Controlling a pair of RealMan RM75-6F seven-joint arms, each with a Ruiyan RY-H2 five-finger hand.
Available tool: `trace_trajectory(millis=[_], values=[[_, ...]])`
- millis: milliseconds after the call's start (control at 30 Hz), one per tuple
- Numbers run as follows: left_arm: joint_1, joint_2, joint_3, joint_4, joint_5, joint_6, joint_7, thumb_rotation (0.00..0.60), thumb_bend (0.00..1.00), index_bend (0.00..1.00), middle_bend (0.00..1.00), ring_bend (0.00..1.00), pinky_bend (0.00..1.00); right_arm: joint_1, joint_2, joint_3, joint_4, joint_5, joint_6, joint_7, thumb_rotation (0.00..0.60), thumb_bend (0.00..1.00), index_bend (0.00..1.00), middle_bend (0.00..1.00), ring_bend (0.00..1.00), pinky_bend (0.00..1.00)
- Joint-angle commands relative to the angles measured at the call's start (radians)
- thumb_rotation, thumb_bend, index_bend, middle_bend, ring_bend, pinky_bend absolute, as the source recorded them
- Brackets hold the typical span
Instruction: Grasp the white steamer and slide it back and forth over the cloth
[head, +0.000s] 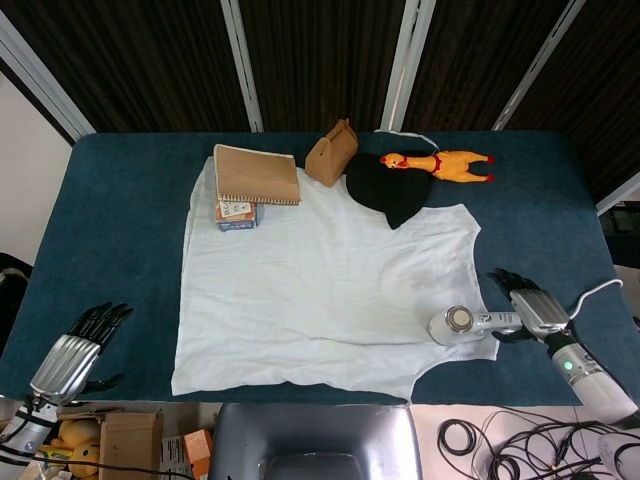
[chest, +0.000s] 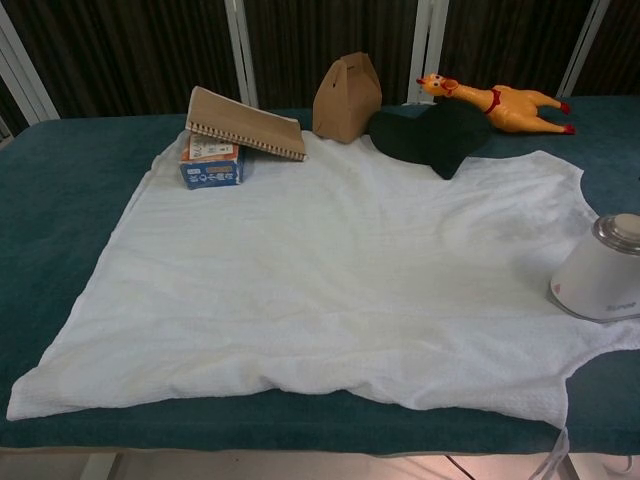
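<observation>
The white steamer (head: 455, 323) sits on the near right corner of the white cloth (head: 320, 280), its handle pointing right. In the chest view the steamer (chest: 605, 278) leans to the right at the frame's edge. My right hand (head: 528, 308) lies just right of it, over the blue table, with its fingers spread apart. The handle's end reaches the palm, and no finger is wrapped round it. My left hand (head: 75, 350) hovers over the table's near left corner, fingers straight, holding nothing. Neither hand shows in the chest view.
Along the cloth's far edge stand a brown notebook (head: 257, 174) on a small blue box (head: 236, 214), a brown paper bag (head: 332, 152), a black cloth (head: 390, 190) and a yellow rubber chicken (head: 437, 163). A white cable (head: 590, 292) trails off the right side.
</observation>
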Motion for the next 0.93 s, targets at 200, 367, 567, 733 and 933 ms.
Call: trace_trajectory(millis=[200, 367, 567, 733, 933], values=[[0.015, 0.016, -0.001, -0.021, 0.002, 0.03, 0.008, 0.6, 0.0, 0.05, 0.07, 0.01, 0.11, -0.044, 0.049, -0.009, -0.069, -0.048, 0.098, -0.026, 0.6, 0.11, 0.0, 0.0, 0.0, 0.02], [0.081, 0.028, -0.018, -0.076, -0.018, 0.136, 0.094, 0.6, 0.0, 0.04, 0.07, 0.0, 0.11, -0.23, 0.046, -0.02, -0.115, -0.164, 0.507, -0.178, 0.6, 0.11, 0.0, 0.0, 0.0, 0.0], [0.151, -0.023, -0.025, -0.091, -0.071, 0.184, 0.173, 0.6, 0.0, 0.04, 0.07, 0.0, 0.11, -0.379, -0.023, -0.028, -0.129, -0.156, 0.727, -0.321, 0.6, 0.11, 0.0, 0.0, 0.0, 0.0], [0.158, -0.023, -0.016, -0.091, -0.07, 0.165, 0.183, 0.6, 0.0, 0.04, 0.07, 0.0, 0.11, -0.393, -0.038, -0.035, -0.111, -0.188, 0.738, -0.351, 0.6, 0.11, 0.0, 0.0, 0.0, 0.0], [0.156, -0.01, -0.025, -0.096, -0.062, 0.165, 0.167, 0.6, 0.0, 0.04, 0.07, 0.0, 0.11, -0.386, -0.038, -0.026, -0.103, -0.175, 0.693, -0.372, 0.6, 0.11, 0.0, 0.0, 0.0, 0.0]])
